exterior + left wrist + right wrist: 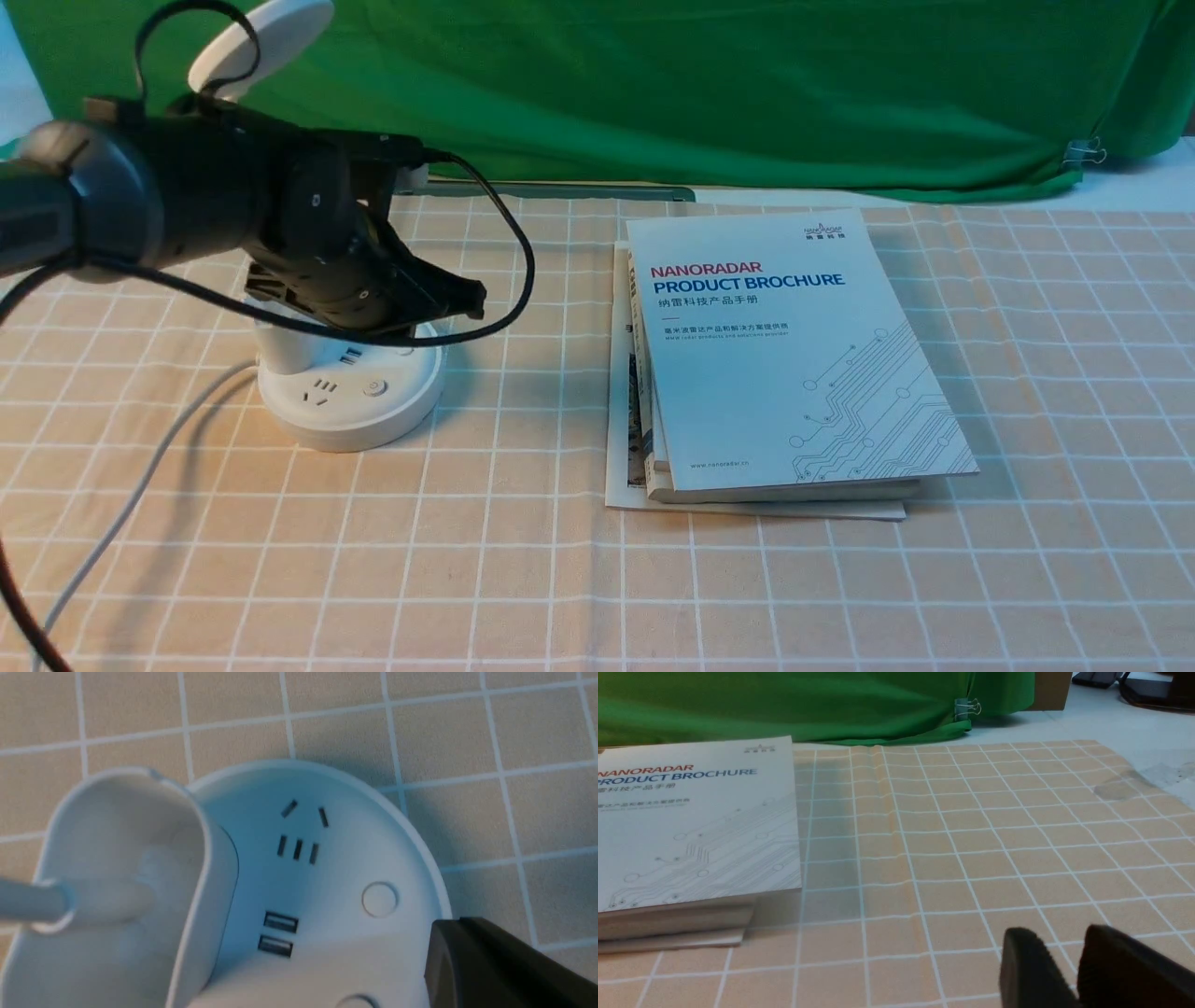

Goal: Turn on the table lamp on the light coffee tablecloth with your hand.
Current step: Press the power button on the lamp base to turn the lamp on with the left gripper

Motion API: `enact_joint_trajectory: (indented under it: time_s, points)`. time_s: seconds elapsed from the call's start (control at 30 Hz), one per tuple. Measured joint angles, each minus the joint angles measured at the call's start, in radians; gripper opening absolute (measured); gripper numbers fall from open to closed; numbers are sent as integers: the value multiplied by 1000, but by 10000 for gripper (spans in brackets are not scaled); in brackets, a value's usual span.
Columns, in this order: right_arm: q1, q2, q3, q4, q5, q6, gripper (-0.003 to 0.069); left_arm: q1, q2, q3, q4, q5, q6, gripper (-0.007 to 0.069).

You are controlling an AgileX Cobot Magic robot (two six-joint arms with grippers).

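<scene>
The white table lamp stands at the left of the light coffee tablecloth (523,579): round base (350,401) with sockets and a round button (375,387), disc head (266,42) at the top, white cord (140,485) trailing left. My left gripper (471,299) hovers shut just above the base's far right part. In the left wrist view its shut tip (437,926) sits at the base's rim (420,849), between one round button (380,899) and a second (355,1001) at the frame edge, across the base from the cup holder (126,858). My right gripper (1057,940) is part open and empty, low over the cloth (971,849).
A stack of booklets topped by a white NANORADAR brochure (784,355) lies in the middle of the cloth; it also shows in the right wrist view (691,826). A green backdrop cloth (700,84) hangs along the back, held by a binder clip (1083,152).
</scene>
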Motion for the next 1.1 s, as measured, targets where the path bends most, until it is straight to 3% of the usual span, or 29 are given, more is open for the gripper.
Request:
enact_joint_trajectory:
  time_s: [0.3, 1.1]
  points:
    - [0, 0, 0, 0, 0, 0, 237, 4, 83, -35, 73, -2, -53, 1]
    - [0, 0, 0, 0, 0, 0, 237, 26, 119, -47, 15, -23, -37, 1]
